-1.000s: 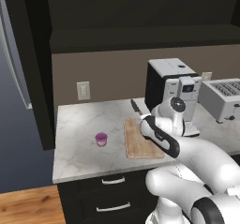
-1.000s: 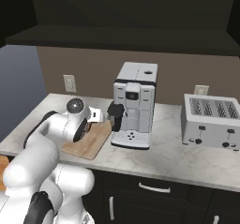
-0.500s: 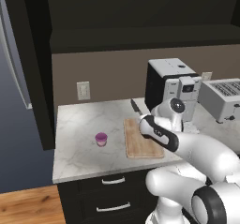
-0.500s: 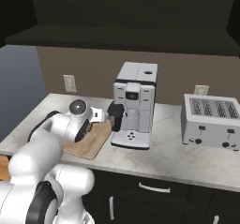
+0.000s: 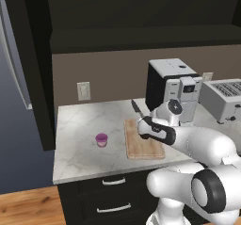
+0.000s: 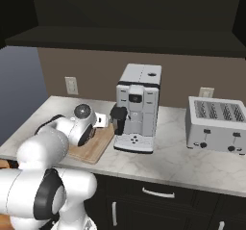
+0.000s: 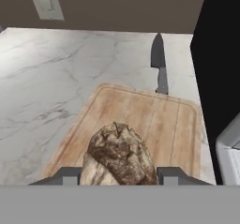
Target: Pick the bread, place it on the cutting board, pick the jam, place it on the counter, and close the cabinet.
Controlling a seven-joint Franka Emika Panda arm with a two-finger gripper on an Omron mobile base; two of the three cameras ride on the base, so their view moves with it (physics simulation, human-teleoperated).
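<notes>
The brown crusty bread [image 7: 119, 155] sits between my two fingers [image 7: 174, 175], and my gripper [image 7: 119, 177] is shut on it, low over the near half of the light wooden cutting board [image 7: 161, 120]. From the left base view, my gripper [image 5: 140, 126] hangs over the board [image 5: 143, 146]. The small purple jam [image 5: 101, 139] stands on the marble counter [image 5: 80, 125], left of the board. The black upper cabinet [image 5: 141, 12] spans the top. A dark tall panel [image 5: 36, 68] at its left looks like its open door.
A dark knife [image 7: 159, 63] lies on the counter just beyond the board's far edge. A coffee machine [image 5: 169, 90] stands right of the board, and a toaster [image 6: 218, 125] farther right. A wall outlet [image 5: 84, 91] is behind the jam. The counter ends close to the left of the jam.
My hand has edged slightly left over the cutting board with the bread still in it. The jam and knife have not moved.
</notes>
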